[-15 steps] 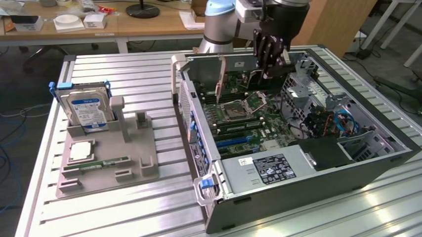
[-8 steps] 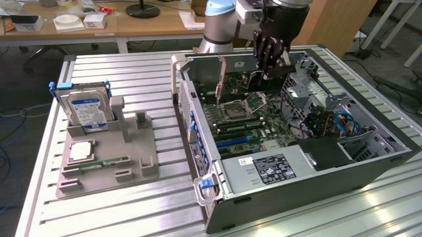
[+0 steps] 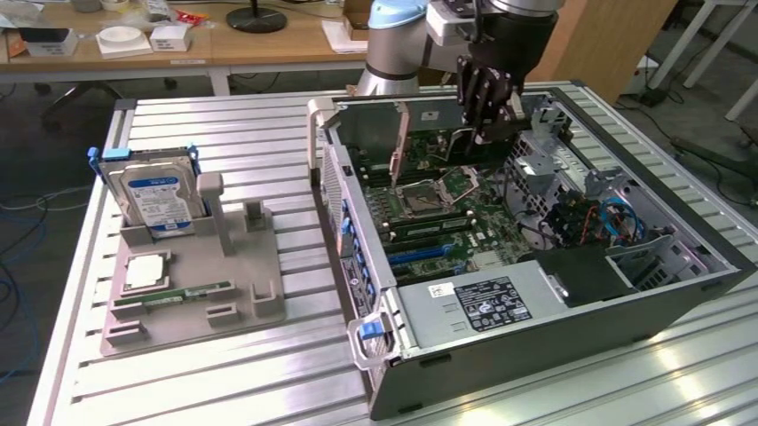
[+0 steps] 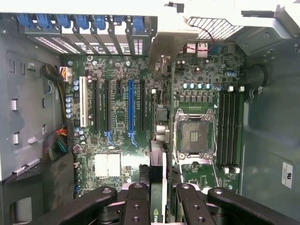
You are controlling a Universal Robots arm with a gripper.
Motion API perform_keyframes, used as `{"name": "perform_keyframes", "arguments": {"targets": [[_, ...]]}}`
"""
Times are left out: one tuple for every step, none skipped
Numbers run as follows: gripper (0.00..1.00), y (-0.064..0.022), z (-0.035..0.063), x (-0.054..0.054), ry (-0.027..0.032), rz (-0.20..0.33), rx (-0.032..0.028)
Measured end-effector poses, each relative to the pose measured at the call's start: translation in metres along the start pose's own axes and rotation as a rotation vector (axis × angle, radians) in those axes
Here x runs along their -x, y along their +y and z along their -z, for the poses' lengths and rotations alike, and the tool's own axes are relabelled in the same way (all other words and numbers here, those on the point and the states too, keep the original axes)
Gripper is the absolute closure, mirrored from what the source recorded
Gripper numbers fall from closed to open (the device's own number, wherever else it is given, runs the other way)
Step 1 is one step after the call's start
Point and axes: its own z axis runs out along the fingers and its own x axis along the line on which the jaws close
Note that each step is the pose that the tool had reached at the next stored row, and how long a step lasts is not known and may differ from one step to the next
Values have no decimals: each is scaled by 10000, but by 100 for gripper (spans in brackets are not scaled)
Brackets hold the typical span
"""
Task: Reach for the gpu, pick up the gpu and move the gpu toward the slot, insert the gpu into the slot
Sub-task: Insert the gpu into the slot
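A ribbed metal table holds an open desktop computer case lying on its side. Nearest in the exterior view is the case's power supply with a black label.

On the exterior view's left sits a grey parts tray. A memory stick and a processor chip lie flat on it. A blue-labelled hard drive stands upright at its far end.

Inside the case lies the green motherboard. The blue slot runs among black connectors and has no card in it. Farther in is the square silver CPU socket.

The black gripper hangs over the far part of the board. Its jaws pinch the gpu, a thin dark card seen edge-on from the wrist. The card stands upright between the fingers. From the wrist it lies between the row of slots and the CPU socket, just beside the blue slot and not seated in it. Whether its lower edge touches the board cannot be told.

Beyond the case, the pale blue robot arm rises in front of a wooden desk.
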Motion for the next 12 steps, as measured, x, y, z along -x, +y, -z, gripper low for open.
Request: {"name": "perform_keyframes", "arguments": {"targets": [[73,0,-5,0,-1,1,0],[73,0,-15,-1,-1,5,-1],[73,1,-32,-1,-1,13,-1],[73,1,-49,-2,0,28,1],[73,1,-67,-3,-1,41,1],[73,1,-85,-3,-1,44,1],[73,2,-105,-4,-2,44,1],[73,2,-123,-5,-3,44,1],[73,2,-141,-6,-3,38,1],[73,3,-159,-6,-2,27,1],[73,3,-174,-7,1,12,1],[73,3,-184,-7,4,-3,-1]]}}
